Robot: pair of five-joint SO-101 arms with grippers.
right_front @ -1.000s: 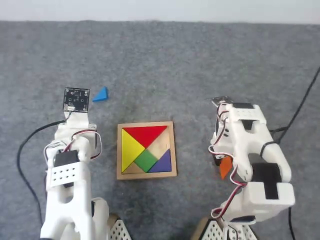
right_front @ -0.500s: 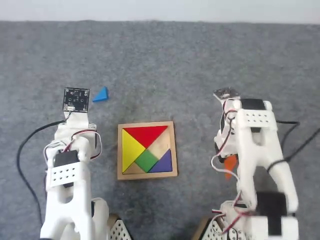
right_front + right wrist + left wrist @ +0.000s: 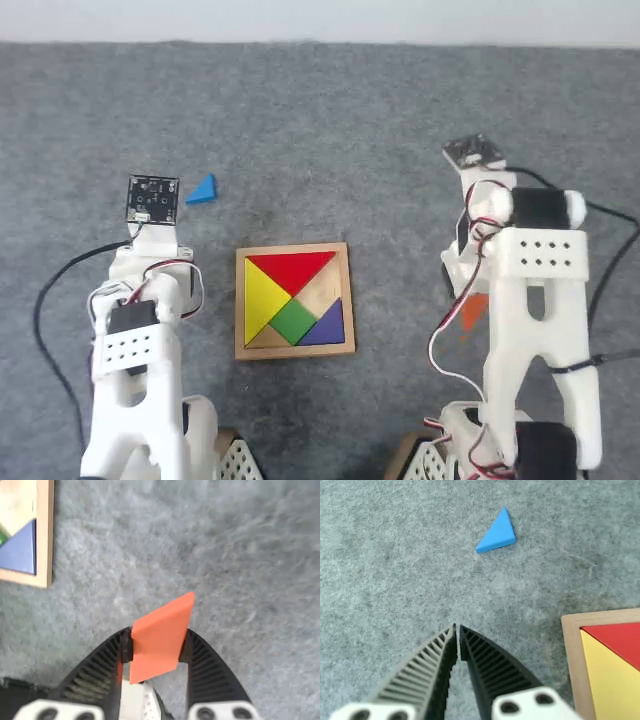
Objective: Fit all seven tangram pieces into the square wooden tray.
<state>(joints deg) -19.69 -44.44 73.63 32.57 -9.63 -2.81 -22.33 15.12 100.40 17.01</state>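
Fingers of the right arm (image 3: pixel 202 662) pinch the orange piece (image 3: pixel 160 635) over the desk (image 3: pixel 400 120) right of the tray (image 3: pixel 293 350), so carry it left, turn it to match a bare gap and lower it flat; left fingers (image 3: pixel 437 667) sit pressed together near the blue triangle (image 3: pixel 497 532).
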